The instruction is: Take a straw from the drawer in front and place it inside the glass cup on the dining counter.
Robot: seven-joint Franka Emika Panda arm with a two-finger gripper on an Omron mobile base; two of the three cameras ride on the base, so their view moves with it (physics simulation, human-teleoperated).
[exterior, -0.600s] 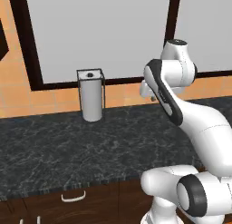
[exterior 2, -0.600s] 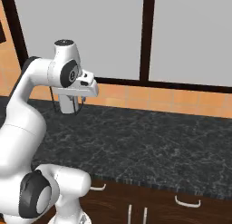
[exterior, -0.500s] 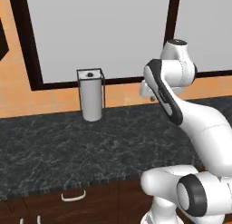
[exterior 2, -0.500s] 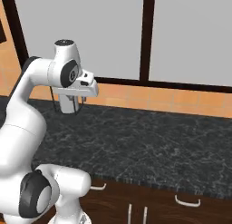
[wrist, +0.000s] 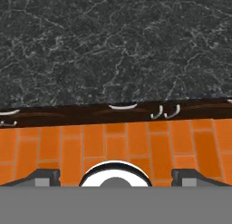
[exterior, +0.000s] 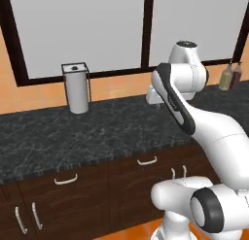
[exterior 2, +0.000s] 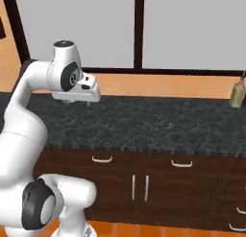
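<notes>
A dark brown drawer [exterior: 146,167] with a pale curved handle sits shut under the black speckled counter [exterior: 97,137], right in front of the arm. It also shows in the right base view, drawer [exterior 2: 103,165], and across the hand view, drawer [wrist: 123,112]. My gripper [exterior 2: 75,100] hangs over the floor just in front of the counter, pointing down. In the hand view the gripper [wrist: 116,175] is open, its fingertips [wrist: 43,175] far apart with nothing between them. The straw is hidden. The glass cup and the dining counter are out of view.
A paper towel holder [exterior: 76,88] stands at the back left of the counter. Bottles [exterior: 229,76] stand at the back right. More shut drawers [exterior: 65,183] and cabinet doors [exterior 2: 139,188] with upright handles line the front. Orange tiled floor [wrist: 113,141] lies below.
The whole picture has shifted left and drawn back, so the base has moved; more cabinet fronts and the bottles have come into view. The arm's pose looks much the same.
</notes>
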